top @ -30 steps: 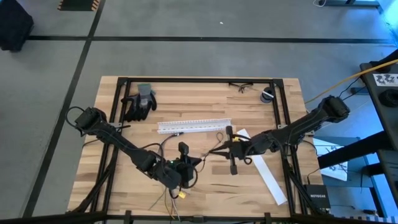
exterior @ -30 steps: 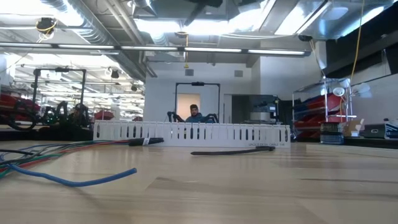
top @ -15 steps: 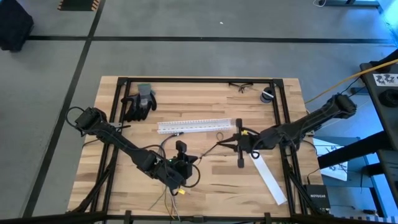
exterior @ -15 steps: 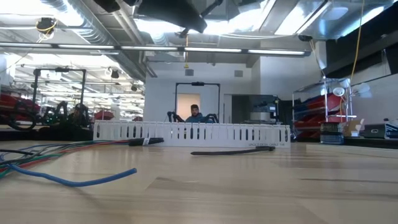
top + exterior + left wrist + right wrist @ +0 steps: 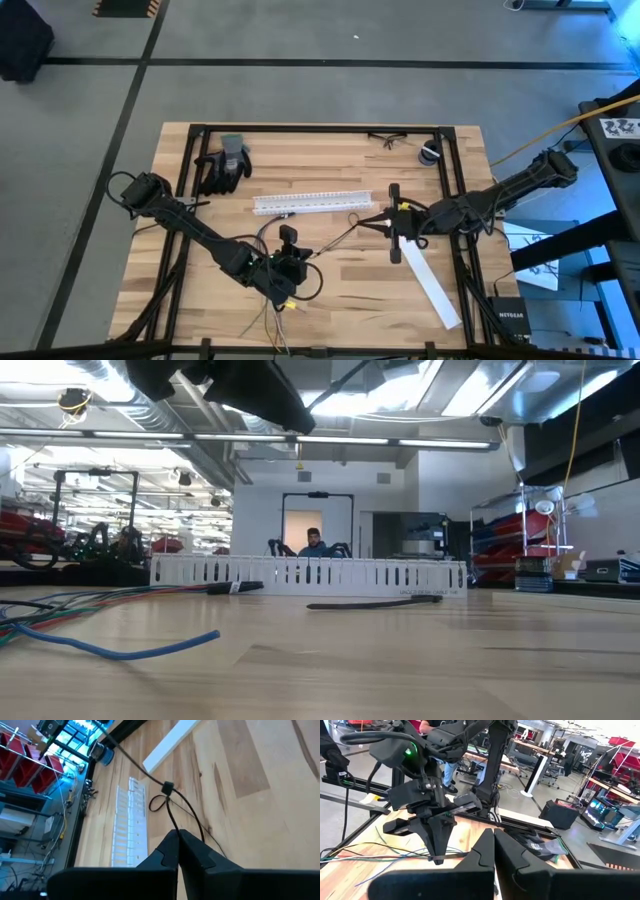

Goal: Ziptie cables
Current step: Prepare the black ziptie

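My left gripper is shut on the loop of a black ziptie. The cables trail loose toward the table's near edge, yellow-green ends included. The loop's two strands rise to the ziptie's head. The ziptie's tail runs on to my right gripper, which is shut on it above the table's middle right. My left gripper pinches the ziptie's loop between its two fingertips, slanting down from the table's near left. The strands leave the fingers lifted off the wood and run stretched toward the ziptie's head. My right gripper has the ziptie's tail end, coming nearly level from the table's right. Its own fingers hide the place of contact. The ziptie hangs clear of the table in a straight line toward my left gripper.
A white slotted channel lies across the table's middle. Another black ziptie lies in front of it. A flat white strip lies at the right. Dark gloves, glasses and a small roll sit along the far edge.
My right gripper has gone toward the table's right edge and risen a little, staying shut. The ziptie between the two grippers has been drawn out longer and straighter. My left gripper has come down and shifted a little, turning slightly.
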`<state>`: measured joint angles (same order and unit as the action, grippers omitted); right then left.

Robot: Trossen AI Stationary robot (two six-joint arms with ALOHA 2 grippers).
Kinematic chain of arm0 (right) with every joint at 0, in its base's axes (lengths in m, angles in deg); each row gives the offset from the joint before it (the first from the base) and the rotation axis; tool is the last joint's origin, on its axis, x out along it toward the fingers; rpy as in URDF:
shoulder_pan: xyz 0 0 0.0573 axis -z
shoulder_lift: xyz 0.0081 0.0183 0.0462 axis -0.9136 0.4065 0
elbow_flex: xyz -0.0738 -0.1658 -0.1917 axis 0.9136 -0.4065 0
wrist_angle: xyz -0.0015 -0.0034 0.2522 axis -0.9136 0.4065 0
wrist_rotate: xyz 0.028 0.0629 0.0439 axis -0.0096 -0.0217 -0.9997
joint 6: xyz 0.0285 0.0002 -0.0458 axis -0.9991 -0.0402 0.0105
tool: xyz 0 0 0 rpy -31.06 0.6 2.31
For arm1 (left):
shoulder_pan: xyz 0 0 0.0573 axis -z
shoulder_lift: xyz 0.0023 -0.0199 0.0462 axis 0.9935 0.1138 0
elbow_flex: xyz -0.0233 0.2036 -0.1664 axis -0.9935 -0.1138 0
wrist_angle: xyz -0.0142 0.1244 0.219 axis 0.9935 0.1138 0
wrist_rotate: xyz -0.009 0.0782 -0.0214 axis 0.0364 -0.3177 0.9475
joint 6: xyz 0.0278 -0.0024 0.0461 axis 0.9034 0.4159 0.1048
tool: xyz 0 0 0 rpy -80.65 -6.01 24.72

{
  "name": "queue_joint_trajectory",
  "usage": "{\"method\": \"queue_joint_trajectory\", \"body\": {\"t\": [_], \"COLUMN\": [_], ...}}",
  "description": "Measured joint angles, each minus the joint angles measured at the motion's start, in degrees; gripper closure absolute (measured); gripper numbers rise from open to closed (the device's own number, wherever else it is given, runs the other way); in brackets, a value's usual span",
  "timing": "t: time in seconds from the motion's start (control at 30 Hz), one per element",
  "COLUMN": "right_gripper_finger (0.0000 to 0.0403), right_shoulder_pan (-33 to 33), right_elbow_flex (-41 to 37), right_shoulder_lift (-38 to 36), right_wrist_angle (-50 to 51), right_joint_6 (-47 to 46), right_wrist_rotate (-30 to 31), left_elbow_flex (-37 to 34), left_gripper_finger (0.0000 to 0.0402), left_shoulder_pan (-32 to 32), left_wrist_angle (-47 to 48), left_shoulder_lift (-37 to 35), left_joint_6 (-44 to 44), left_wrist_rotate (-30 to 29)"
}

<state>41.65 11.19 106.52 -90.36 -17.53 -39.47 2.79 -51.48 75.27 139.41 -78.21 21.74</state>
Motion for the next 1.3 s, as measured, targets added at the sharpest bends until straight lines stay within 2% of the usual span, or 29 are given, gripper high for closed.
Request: {"method": "queue_joint_trajectory", "body": {"t": [0.2,0.3,0.4,0.5,0.6,0.7,0.8,0.83,0.97,1.03,1.07,1.17,1.3], "right_gripper_finger": [0.0394,0.0367,0.0325,0.0282,0.0251,0.0234,0.0231,0.0231,0.0233,0.0233,0.0233,0.0233,0.0233], "right_shoulder_pan": [0.0,0.0,-0.4,-0.5,-0.4,-0.6,-2.2,-2.8,-3.8,-3.7,-3.7,-3.6,-2.8], "right_elbow_flex": [0.1,0.1,0.4,2.7,3.1,-0.6,-9.3,-12.9,-26.2,-28.6,-28.6,-25.3,-17.5], "right_shoulder_lift": [0.0,-0.1,-2.2,-4.5,-5.8,-5.0,-2.8,-1.7,7.1,13.4,16.8,26.5,35.5], "right_wrist_angle": [1.2,3.6,11.0,24.0,34.1,36.3,24.9,17.1,-24.9,-42.4,-48.1,-56.1,-57.2], "right_joint_6": [-4.5,-8.5,-10.9,-15.0,-21.3,-27.3,-29.8,-29.7,-25.6,-23.1,-21.3,-16.6,-11.9], "right_wrist_rotate": [0.4,4.6,6.5,7.4,5.0,2.5,1.7,1.7,1.6,1.8,2.2,0.7,-1.6], "left_elbow_flex": [-0.1,-0.1,-0.1,-0.1,-0.1,-0.1,-0.1,-0.1,-2.8,-4.0,-4.7,-6.7,-7.2], "left_gripper_finger": [0.0401,0.0401,0.0401,0.0401,0.0401,0.0401,0.0401,0.0401,0.0401,0.0401,0.0401,0.0401,0.0401], "left_shoulder_pan": [-0.7,-0.8,-1.0,-1.0,-0.9,-0.9,-0.9,-0.9,-1.0,-1.2,-1.4,-2.5,-4.3], "left_wrist_angle": [-1.0,-1.6,-1.5,-1.0,-0.6,-0.7,-1.6,-2.2,-11.1,-15.6,-18.4,-26.5,-30.7], "left_shoulder_lift": [0.0,0.0,0.0,0.0,0.0,0.0,0.0,0.0,0.1,0.1,0.1,0.1,0.7], "left_joint_6": [-0.3,-0.4,-2.8,-5.2,-8.1,-10.8,-12.8,-13.3,-12.4,-11.5,-11.1,-10.1,-9.2], "left_wrist_rotate": [0.3,0.3,0.3,-0.1,-0.2,-0.3,-0.4,-0.5,-0.4,0.6,1.1,1.5,2.7]}}
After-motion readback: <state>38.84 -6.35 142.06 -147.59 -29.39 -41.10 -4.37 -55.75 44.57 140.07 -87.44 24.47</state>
